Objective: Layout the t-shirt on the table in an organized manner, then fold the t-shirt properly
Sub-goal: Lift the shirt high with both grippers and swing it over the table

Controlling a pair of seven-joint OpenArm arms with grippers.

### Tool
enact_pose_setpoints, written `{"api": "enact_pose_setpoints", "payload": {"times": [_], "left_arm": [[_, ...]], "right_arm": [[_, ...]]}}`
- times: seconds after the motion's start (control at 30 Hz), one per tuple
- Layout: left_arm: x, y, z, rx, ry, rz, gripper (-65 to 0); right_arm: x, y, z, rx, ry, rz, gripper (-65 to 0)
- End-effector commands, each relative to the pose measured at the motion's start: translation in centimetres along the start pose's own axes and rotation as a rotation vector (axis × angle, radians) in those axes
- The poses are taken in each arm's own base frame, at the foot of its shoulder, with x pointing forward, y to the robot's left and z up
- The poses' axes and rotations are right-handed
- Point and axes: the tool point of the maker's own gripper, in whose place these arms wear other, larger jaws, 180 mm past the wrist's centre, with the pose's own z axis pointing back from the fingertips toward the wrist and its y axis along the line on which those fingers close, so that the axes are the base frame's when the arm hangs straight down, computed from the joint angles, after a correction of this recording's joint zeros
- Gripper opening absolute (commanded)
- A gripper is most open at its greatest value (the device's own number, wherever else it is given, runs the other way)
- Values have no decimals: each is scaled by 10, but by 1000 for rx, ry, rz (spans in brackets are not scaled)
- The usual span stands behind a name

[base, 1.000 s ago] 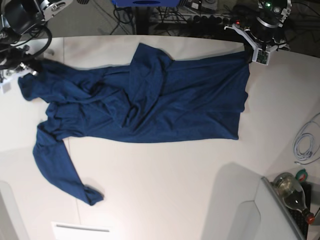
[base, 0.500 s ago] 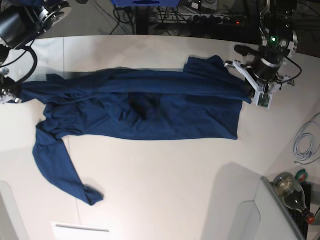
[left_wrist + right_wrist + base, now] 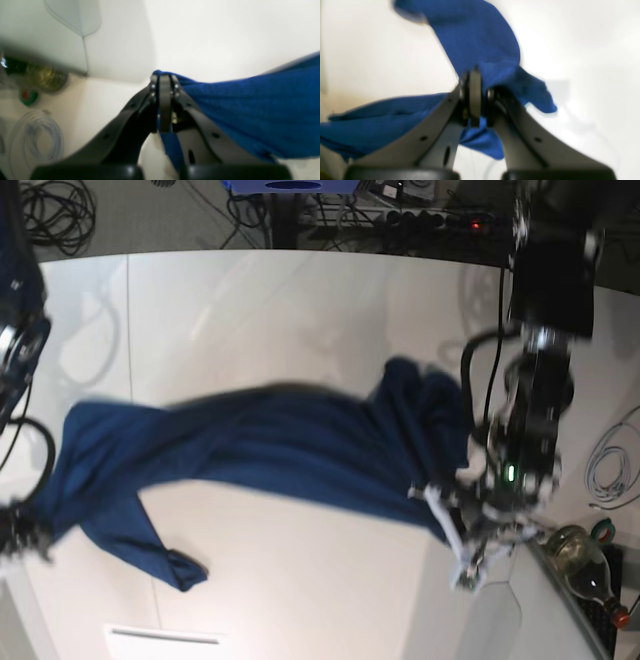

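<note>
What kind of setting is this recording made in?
Probably a robotics lab bench, not a home: a big white table with two robot arms working a t-shirt, loose cables on the floor behind, and a coiled cable on the table.

plain navy blue t-shirt (image 3: 290,450), white table (image 3: 300,300), black left claw (image 3: 165,82), grey right claw (image 3: 475,75)

t-shirt (image 3: 270,450): soft matt knit cloth | table (image 3: 300,300): smooth, faintly glossy white
</note>
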Motion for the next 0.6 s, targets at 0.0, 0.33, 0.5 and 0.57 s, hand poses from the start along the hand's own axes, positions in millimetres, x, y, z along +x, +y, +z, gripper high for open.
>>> {"api": "enact_pose_setpoints", "payload": {"times": [0.0,0.33,0.5,0.57], "left_arm": [[45,17,-3,41,-81,6,-650],[246,53,36,79,-397,60,-650],[254,44,62,83,-481,35,-650],[234,34,56,69,-459,32,-650]], "right_arm": [[48,2,15,-13,-92,45,-647],[236,39,137,-67,-456,240,-648],[249,45,195,-148,-531,341,-648],[227,36,192,-181,-509,360,-648]]}}
